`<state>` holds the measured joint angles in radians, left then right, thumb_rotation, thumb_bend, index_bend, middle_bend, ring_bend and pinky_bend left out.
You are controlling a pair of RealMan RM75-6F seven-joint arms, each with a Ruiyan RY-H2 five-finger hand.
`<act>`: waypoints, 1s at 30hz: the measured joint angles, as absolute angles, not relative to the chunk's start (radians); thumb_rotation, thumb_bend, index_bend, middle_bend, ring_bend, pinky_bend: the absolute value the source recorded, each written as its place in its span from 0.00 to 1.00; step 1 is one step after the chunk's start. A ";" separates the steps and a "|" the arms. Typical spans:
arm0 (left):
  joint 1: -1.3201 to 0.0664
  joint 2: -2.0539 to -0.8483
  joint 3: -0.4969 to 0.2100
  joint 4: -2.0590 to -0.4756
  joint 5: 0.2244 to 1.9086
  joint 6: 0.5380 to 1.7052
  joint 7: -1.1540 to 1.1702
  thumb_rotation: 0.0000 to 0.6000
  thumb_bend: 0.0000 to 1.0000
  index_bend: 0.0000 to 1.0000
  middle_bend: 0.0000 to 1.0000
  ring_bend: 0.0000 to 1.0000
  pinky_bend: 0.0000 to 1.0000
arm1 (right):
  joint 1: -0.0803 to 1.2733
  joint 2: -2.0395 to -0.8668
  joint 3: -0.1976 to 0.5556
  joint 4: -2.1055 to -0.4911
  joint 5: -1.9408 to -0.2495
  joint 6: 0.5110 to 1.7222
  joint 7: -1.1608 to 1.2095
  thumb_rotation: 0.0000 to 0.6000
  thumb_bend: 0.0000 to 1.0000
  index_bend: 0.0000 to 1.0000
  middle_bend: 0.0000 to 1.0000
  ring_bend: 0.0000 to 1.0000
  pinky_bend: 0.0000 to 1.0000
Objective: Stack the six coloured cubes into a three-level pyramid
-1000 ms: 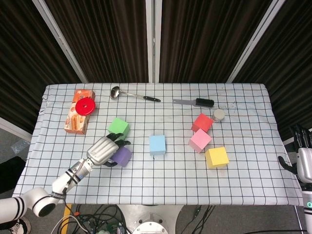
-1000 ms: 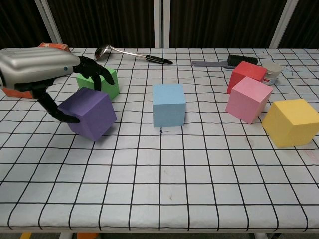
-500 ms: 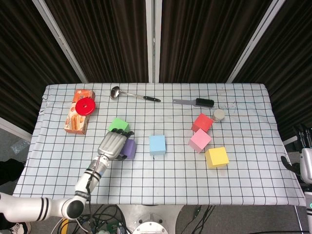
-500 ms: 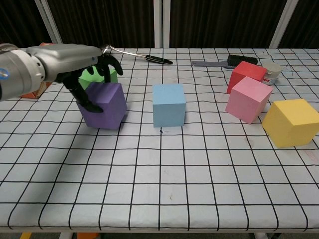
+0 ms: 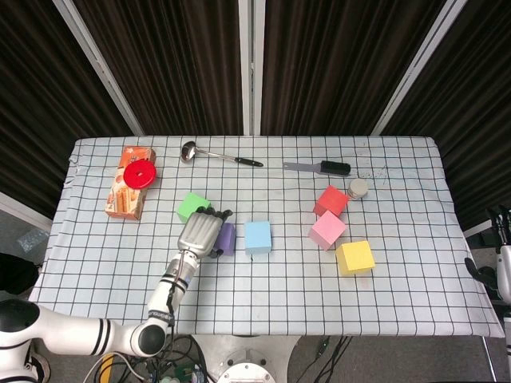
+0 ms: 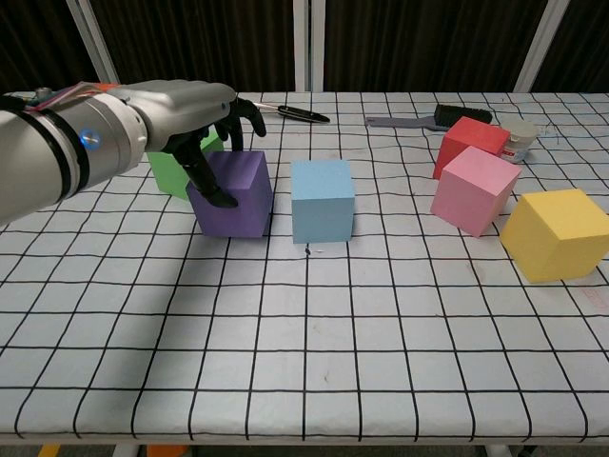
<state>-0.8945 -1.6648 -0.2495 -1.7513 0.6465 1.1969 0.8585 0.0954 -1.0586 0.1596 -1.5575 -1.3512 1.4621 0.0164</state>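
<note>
bench (image 5: 96,263): carries all six cubes, none stacked.
left hand (image 6: 195,109): fingers wrapped around the purple cube (image 6: 238,195), which it has slid rightward from the left side.
purple cube: mid-bench, just beside the blue cube (image 6: 322,200); base row forming.

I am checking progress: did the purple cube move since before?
Yes. The purple cube moved right, toward the blue cube, held by the left robot hand.

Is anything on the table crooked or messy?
Nothing is spilled or broken. The pink cube and yellow cube sit turned at an angle to the grid lines, unlike the squarely placed blue cube.
</note>
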 measured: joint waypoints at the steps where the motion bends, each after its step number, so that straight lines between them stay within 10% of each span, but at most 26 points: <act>1: -0.898 -1.669 -0.251 -1.744 0.642 1.197 0.857 1.00 0.22 0.22 0.61 0.25 0.23 | 0.096 -1.059 0.160 -1.556 -1.348 1.461 0.016 1.00 0.18 0.00 0.00 0.00 0.00; 30: -0.956 -1.752 -0.265 -1.665 0.602 1.214 0.841 1.00 0.22 0.21 0.65 0.27 0.23 | 0.089 -1.064 0.166 -1.533 -1.331 1.457 0.027 1.00 0.19 0.00 0.00 0.00 0.00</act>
<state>-0.9560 -1.7517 -0.2649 -1.6655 0.6017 1.2144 0.8407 0.0885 -1.0641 0.1660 -1.5330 -1.3307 1.4568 0.0274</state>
